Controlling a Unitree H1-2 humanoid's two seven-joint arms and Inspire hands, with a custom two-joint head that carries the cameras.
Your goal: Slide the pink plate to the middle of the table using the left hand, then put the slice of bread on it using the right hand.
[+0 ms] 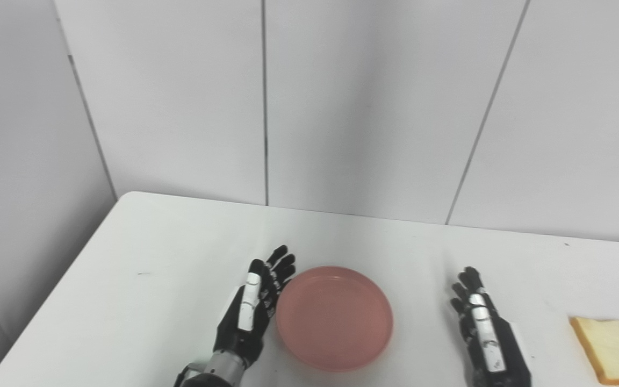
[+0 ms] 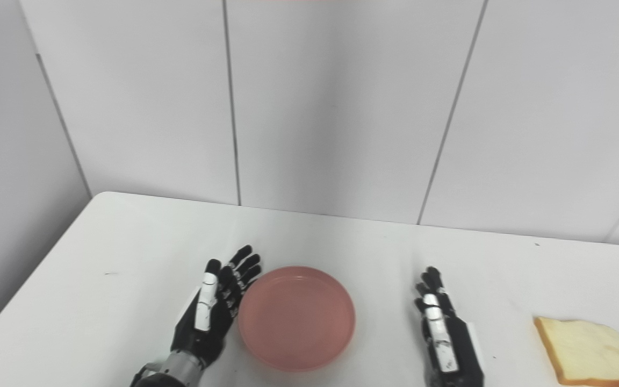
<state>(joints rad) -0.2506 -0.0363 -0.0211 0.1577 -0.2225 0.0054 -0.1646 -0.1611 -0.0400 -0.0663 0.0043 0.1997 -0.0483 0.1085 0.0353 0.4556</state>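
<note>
Pink round shallow plate (image 1: 334, 317) sits empty near the front edge of the white table (image 1: 153, 252), about mid-width, with the left hand (image 1: 256, 306) flat against its left rim.

Both hands hold nothing, fingers spread; the right hand (image 2: 444, 330) waits well apart from the plate, between it and the pale toasted-crust slice of bread (image 2: 589, 352) at the far right. To push well, keep the palm low on the rim and press sideways evenly, so the plate slides without tipping or spinning.
</note>
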